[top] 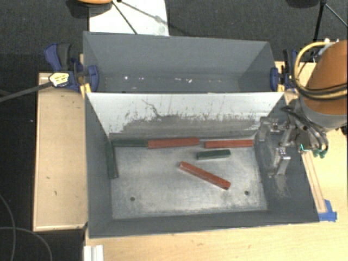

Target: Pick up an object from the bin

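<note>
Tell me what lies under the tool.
Grey bin floor by the right wall shows around the tool. The nearest red bar ends just left of it. The patch directly beneath the tool is covered by it.

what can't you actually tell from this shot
1. Camera view: the bin floor below the gripper is covered by it, so anything lying there is hidden.
2. Camera view: the arm is cut off by the right edge.
3. Camera view: whether the back red bar touches the dark bar at its left end is too small to tell, as is whether either leans on the back wall.
</note>
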Available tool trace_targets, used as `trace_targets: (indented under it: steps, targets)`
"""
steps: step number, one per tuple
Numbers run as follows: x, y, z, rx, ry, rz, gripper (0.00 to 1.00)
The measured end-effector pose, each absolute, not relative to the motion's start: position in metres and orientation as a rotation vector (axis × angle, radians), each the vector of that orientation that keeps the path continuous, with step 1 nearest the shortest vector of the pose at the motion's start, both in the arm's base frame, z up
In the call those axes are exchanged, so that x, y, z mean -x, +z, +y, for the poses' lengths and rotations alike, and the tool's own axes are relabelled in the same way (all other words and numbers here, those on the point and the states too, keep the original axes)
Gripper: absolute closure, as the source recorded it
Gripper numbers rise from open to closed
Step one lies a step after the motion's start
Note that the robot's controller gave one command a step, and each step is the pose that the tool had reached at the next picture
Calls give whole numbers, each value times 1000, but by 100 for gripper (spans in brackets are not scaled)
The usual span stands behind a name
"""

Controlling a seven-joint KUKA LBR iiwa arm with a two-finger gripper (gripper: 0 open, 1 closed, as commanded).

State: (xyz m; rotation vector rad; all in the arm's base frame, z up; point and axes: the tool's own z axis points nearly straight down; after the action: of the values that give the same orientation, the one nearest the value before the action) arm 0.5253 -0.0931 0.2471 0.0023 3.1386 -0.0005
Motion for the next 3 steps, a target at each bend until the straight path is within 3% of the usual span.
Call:
trace_targets:
  steps: [1, 2, 3]
  targets:
    - [-527, 202, -81, -39, -2, 3131, 0]
    - [-527, 186, -77, -49, -1, 3133, 0]
    - [-528, 167, -70, 255, 6, 3143, 0]
